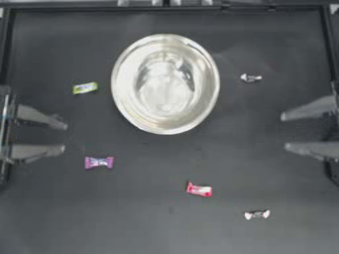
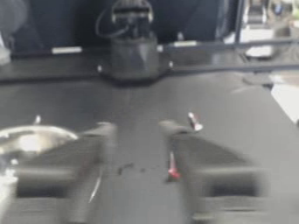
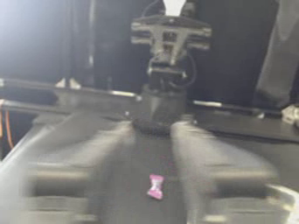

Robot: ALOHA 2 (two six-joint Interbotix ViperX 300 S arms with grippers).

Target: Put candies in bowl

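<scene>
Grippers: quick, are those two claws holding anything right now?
Left gripper: open, empty, parked at the table's left edge.
Right gripper: open, empty, parked at the right edge.

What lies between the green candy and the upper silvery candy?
In the top view, the bowl sits between the green candy and the upper silvery candy.

Your shiny silver bowl [image 1: 165, 83] sits upright, holding none of the candies. Around it lie the green candy [image 1: 84, 88], purple candy [image 1: 98, 162], red-pink candy [image 1: 199, 189], and two silvery ones [image 1: 250, 78] [image 1: 257, 214].
</scene>
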